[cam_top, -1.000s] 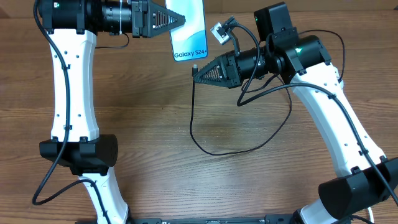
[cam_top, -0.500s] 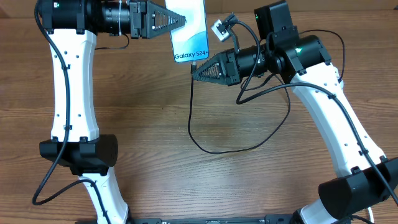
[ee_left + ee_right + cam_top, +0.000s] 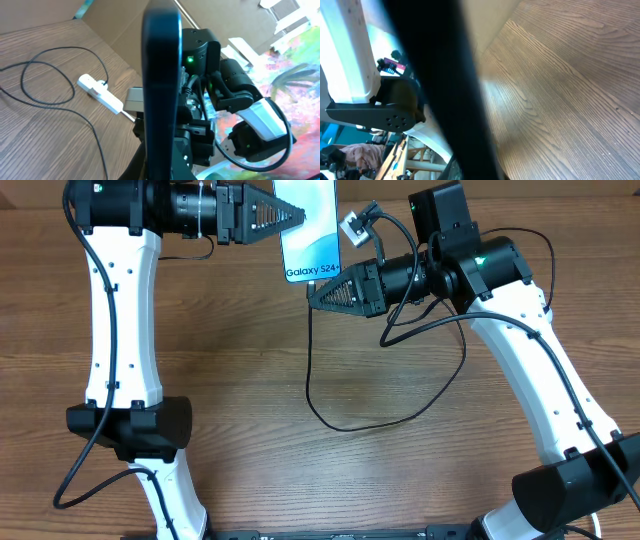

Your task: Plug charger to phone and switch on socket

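In the overhead view my left gripper is shut on the phone and holds it up off the table, its "Galaxy S24+" end pointing toward my right gripper. The right gripper is shut on the connector end of the charger, just below the phone's bottom edge. The black cable hangs down and loops over the table. The white socket shows partly behind the right arm. In the left wrist view the phone is edge-on, with the socket and the charger cable on the table. A dark blurred bar fills the right wrist view.
The wooden table lies under both arms. Both arm bases stand at the front edge. A cardboard wall rises behind the socket.
My left gripper has shifted the phone slightly right. My right gripper has stayed almost still with the connector, just below the phone's bottom edge.
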{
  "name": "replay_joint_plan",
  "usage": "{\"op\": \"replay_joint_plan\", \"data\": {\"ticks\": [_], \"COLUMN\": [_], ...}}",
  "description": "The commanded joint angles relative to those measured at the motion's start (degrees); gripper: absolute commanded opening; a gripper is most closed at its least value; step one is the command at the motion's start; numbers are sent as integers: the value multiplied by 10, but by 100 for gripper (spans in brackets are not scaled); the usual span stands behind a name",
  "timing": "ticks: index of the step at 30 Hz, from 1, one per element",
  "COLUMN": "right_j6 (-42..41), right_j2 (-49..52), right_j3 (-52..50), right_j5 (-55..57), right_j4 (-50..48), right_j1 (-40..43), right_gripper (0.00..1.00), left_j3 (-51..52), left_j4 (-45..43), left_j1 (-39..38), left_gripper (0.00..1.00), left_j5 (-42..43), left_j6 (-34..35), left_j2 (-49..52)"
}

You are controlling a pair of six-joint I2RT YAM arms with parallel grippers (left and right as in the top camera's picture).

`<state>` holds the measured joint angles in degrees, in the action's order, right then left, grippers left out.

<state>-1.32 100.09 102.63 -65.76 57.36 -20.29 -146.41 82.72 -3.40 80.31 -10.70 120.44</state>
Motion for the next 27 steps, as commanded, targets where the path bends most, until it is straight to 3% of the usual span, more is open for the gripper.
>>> {"op": "replay_joint_plan", "data": {"ticks": [1,17,27], "right_j6": [0,-6,-6], "right_j2": [-19,-19,-19], "right_j3": [5,5,5], "right_j5": [-12,17,10], "right_j4": [4,5,6], "right_j1": [-3,-3,-3], "right_gripper": [4,4,4], "left_j3": [-10,-10,-10], "left_j4": [-9,-6,-7], "left_j1": [-3,0,1], "left_gripper": [4,4,4], "left_j5": [-8,53,16], "left_j6": [-15,-13,-14], "left_j2": [-7,-7,-7]}}
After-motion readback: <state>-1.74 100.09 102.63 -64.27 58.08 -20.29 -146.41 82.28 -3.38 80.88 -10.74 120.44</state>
